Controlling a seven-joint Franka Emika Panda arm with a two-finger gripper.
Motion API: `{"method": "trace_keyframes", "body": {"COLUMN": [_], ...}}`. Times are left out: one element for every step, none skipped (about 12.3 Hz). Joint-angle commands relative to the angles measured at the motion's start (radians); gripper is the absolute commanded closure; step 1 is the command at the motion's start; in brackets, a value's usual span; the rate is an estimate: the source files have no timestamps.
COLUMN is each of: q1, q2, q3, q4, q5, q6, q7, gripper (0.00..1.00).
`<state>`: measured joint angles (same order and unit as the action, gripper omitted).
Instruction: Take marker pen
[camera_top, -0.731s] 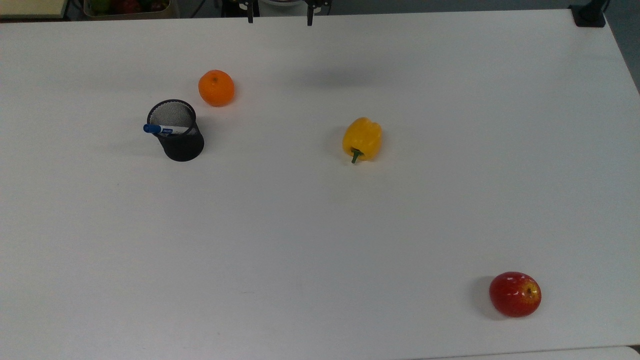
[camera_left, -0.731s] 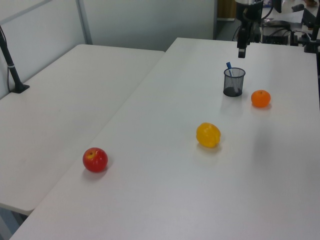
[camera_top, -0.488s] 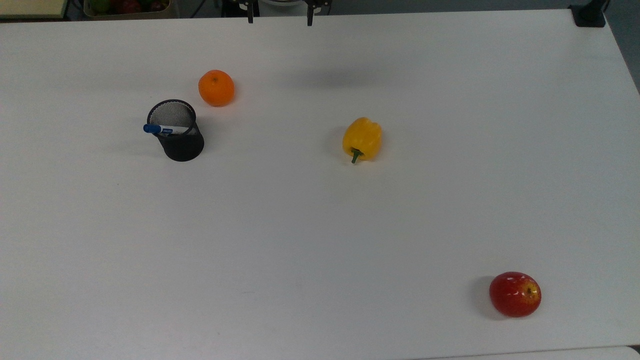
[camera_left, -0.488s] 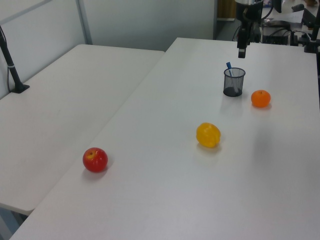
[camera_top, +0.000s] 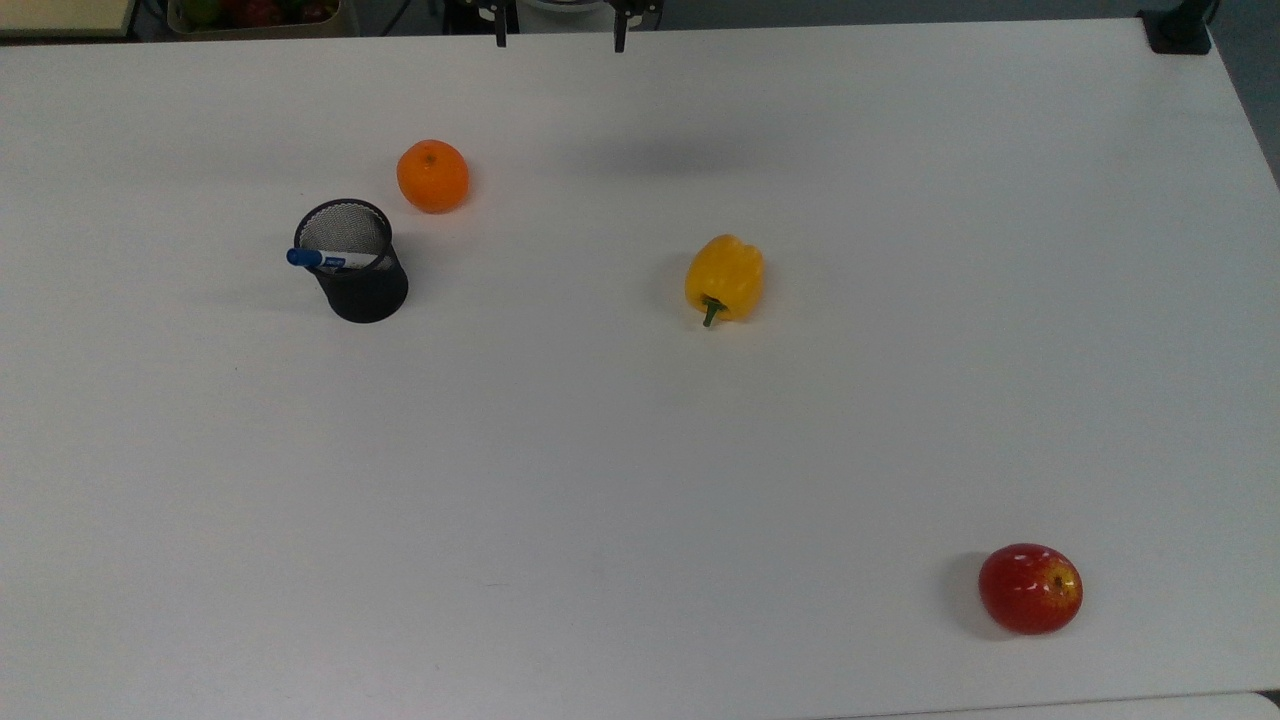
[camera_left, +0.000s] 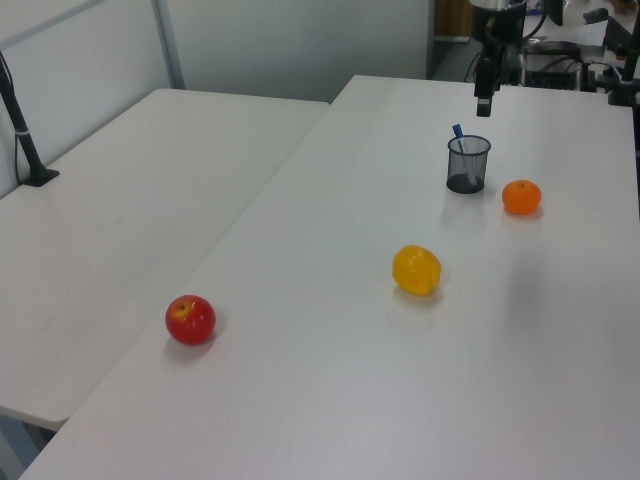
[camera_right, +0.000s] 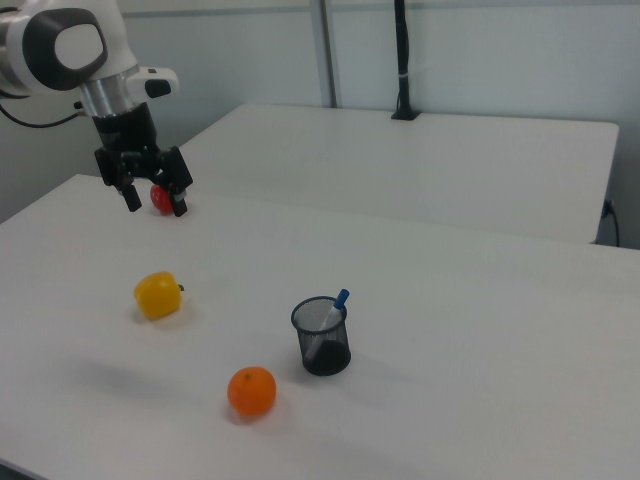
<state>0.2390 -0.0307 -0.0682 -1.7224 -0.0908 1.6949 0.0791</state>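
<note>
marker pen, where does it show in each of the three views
Top view: the marker pen lies across the mouth of the black mesh cup, blue cap toward the top view's left.
Left view: its blue cap pokes above the cup rim, upper right.
Right view: it leans in the cup, lower centre.
Shared landmark: the orange next to the cup.

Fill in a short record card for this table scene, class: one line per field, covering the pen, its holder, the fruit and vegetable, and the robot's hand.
marker pen: leaning in the cup, blue cap sticking out above the rim
mesh cup: black, upright on the white table
orange: beside the cup
yellow pepper: lying mid-table
red apple: far from the cup
hand: open, empty, raised above the table, away from the cup
</note>
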Motion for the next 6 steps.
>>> {"method": "trace_keyframes", "body": {"q1": [-0.003, -0.012, -0.026, -0.043, -0.058, -0.075], "q2": [-0.008, -0.006, -0.003, 0.0, 0.003, 0.009], "q3": [-0.016, -0.016, -0.016, -0.016, -0.016, -0.015], "q4": [-0.009, -0.011, -0.011, -0.009, -0.009, -0.009], "q5": [-0.004, -0.009, -0.01, -0.01, -0.01, -0.01], "q6": [-0.006, -0.006, -0.005, -0.001, 0.002, 0.005], "q7": [-0.025, -0.025, -0.027, -0.027, -0.028, -0.035], "gripper": [0.0, 0.0, 0.0, 0.0, 0.0, 0.0]}}
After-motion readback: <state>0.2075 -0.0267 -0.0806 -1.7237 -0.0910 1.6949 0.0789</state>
